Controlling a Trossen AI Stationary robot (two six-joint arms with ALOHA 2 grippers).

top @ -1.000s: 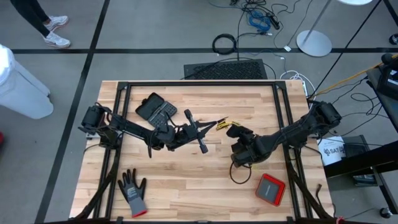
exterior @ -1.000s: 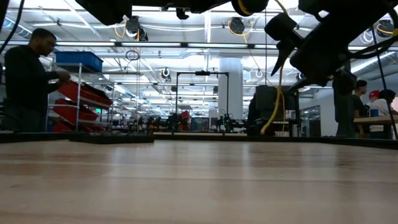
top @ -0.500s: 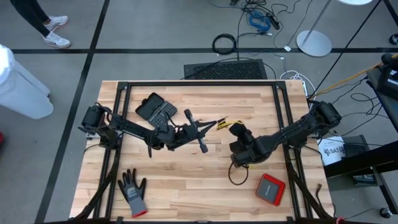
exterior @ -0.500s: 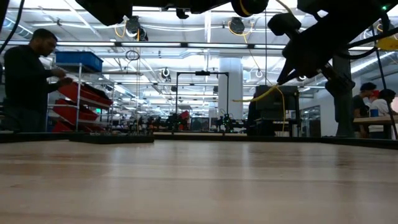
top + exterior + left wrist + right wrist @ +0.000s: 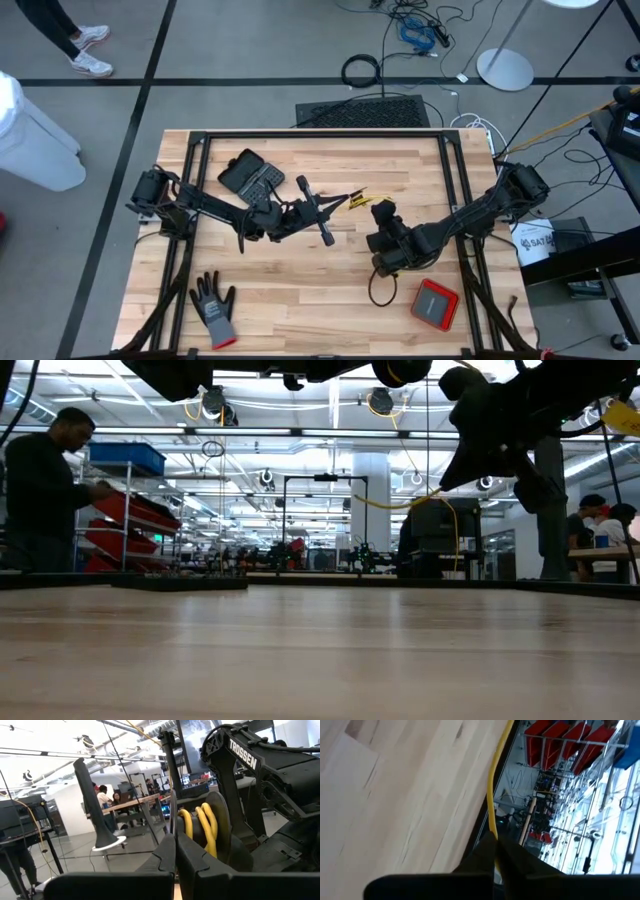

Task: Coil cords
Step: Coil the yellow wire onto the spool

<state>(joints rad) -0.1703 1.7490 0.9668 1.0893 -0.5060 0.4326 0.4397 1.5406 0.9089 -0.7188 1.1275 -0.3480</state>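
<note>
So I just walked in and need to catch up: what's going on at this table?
Two robot arms are working a thin yellow cord above the middle of the wooden table. The right gripper is shut on the cord, which runs out from between its fingers. The left gripper is also shut, close by, facing the right arm. A grey glove, a red case and a black case lie untouched.

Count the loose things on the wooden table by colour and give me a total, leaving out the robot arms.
Yellow: 1, the yellow cord, pinched by both the left gripper and the right gripper
Grey and black: 1, the glove
Black: 1, the black device
Red: 1, the red case
Total: 4
</note>
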